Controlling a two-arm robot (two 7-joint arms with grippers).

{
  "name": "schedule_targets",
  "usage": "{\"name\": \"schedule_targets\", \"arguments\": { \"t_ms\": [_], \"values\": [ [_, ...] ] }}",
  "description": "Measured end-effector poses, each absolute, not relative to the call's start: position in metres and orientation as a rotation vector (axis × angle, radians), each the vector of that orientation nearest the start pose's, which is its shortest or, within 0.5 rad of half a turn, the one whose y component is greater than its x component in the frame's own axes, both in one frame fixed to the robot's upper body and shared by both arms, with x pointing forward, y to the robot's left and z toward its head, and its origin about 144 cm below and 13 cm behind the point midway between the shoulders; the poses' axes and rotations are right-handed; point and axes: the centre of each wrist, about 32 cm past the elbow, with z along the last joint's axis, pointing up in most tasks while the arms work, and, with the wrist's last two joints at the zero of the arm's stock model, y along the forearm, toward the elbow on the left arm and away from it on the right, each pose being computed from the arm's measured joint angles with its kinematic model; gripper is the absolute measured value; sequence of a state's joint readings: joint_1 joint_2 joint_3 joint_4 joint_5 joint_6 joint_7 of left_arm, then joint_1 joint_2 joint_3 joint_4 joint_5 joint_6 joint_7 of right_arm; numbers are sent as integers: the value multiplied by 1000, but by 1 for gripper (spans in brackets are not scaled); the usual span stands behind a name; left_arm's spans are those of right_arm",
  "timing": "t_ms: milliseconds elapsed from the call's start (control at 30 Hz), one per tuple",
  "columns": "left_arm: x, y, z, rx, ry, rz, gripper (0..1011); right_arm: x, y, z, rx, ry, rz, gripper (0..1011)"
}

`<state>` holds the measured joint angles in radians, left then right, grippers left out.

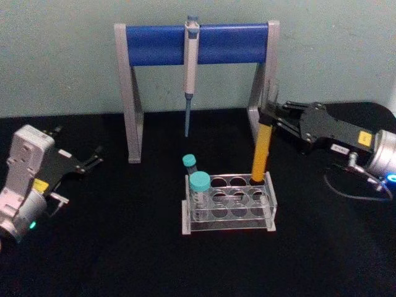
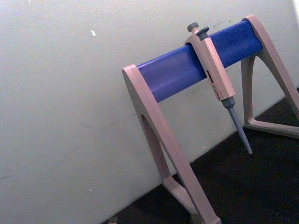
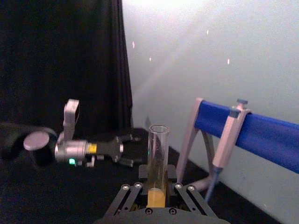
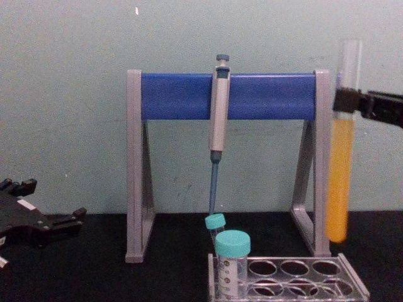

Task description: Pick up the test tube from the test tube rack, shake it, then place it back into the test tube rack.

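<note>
The right gripper (image 1: 268, 119) is clamped on the test tube (image 1: 260, 154), holding it upright just above the rack (image 1: 230, 195). The left gripper (image 1: 94, 159) rests at the left, jaws apart

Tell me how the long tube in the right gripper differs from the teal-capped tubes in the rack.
The test tube is long, thin and uncapped; the teal-capped tubes are shorter, wider and closed. The test tube holds orange-yellow liquid; the capped ones show no such colour. The right gripper holds the test tube above the test tube rack; the capped tubes stand in its left-end holes. All are upright. The left gripper sits open, far left.
</note>
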<state>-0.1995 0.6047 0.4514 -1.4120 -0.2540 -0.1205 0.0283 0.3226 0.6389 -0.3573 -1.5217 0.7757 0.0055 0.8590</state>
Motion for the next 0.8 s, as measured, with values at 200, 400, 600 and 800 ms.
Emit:
{"name": "schedule_targets", "arguments": {
  "t_ms": [200,400,600,800],
  "values": [
    [489,310,1140,304,-285,1248,1001,522,-336,1237,10,-111,-507,228],
    [489,310,1140,305,-285,1248,1001,522,-335,1231,-24,-215,-626,228],
    [489,310,1140,304,-285,1248,1001,523,-318,1225,-18,-259,-728,228],
    [489,310,1140,304,-285,1248,1001,523,-297,1221,24,-215,-778,228]
  ]
}}
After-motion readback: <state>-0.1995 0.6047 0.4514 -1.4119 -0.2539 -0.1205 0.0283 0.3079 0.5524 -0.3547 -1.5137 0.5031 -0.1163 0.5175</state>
